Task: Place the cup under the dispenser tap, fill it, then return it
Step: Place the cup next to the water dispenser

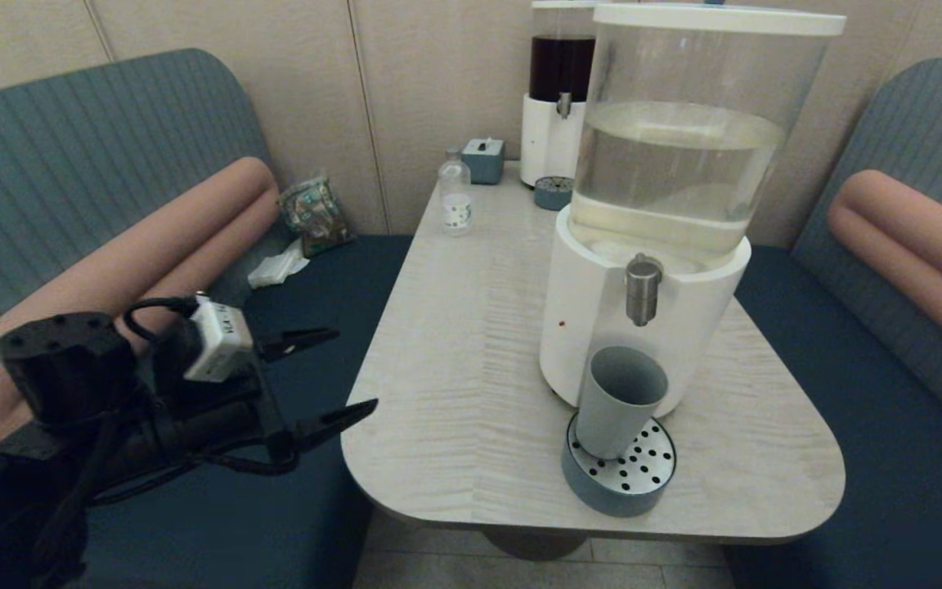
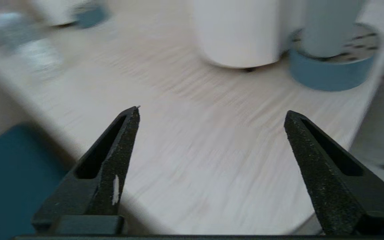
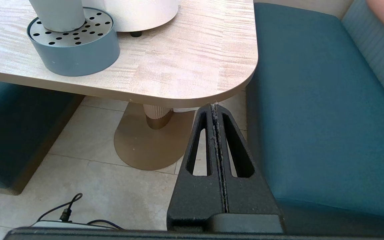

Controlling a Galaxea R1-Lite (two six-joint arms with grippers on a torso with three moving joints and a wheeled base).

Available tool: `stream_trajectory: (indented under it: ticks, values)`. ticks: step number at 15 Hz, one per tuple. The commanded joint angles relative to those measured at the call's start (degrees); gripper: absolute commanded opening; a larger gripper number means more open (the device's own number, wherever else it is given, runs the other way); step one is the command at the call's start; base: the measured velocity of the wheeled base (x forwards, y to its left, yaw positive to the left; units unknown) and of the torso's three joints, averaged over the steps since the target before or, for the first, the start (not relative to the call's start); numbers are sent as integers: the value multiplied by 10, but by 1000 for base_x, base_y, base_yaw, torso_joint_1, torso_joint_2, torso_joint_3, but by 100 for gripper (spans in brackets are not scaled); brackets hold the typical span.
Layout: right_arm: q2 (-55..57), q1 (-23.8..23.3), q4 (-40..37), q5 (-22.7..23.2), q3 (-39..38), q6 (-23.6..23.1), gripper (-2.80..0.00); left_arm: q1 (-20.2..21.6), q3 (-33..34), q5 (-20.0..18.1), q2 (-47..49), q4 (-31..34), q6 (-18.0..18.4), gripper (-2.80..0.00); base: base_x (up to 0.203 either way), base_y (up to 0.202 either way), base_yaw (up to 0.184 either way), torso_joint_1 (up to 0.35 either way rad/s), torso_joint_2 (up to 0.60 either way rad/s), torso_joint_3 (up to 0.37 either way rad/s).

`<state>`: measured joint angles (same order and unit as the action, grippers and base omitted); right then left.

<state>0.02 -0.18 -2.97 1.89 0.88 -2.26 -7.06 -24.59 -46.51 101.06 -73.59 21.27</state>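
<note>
The grey-blue cup stands upright on the round perforated drip tray, directly beneath the brushed-metal dispenser tap of the big white-based dispenser with pale liquid. The cup also shows in the left wrist view, and its base in the right wrist view. My left gripper hovers open and empty off the table's left edge, well apart from the cup. My right gripper is shut on nothing, parked low beside the table's right corner, out of the head view.
At the back of the pale wood table stand a small clear bottle, a grey tissue box, a dark-liquid dispenser and its small drip tray. Blue bench seats flank both sides.
</note>
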Motion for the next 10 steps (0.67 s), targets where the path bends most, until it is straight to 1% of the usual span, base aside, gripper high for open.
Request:
stream_trajectory:
  ticks: [1,4,5,7,10]
  values:
    - [0,0,0,0,0,0,-280,-53,-24,-1,50,-3,-2,0,0,0,0,0,0,0]
    - [0,0,0,0,0,0,-280,-150,-53,17,91,-4,-26,0,0,0,0,0,0,0]
    - [0,0,0,0,0,0,-280,-174,-59,28,99,-4,-31,0,0,0,0,0,0,0]
    - [0,0,0,0,0,0,-280,-205,-81,53,114,-6,-45,0,0,0,0,0,0,0]
    - [0,0,0,0,0,0,-280,-243,-113,78,136,-8,-63,0,0,0,0,0,0,0]
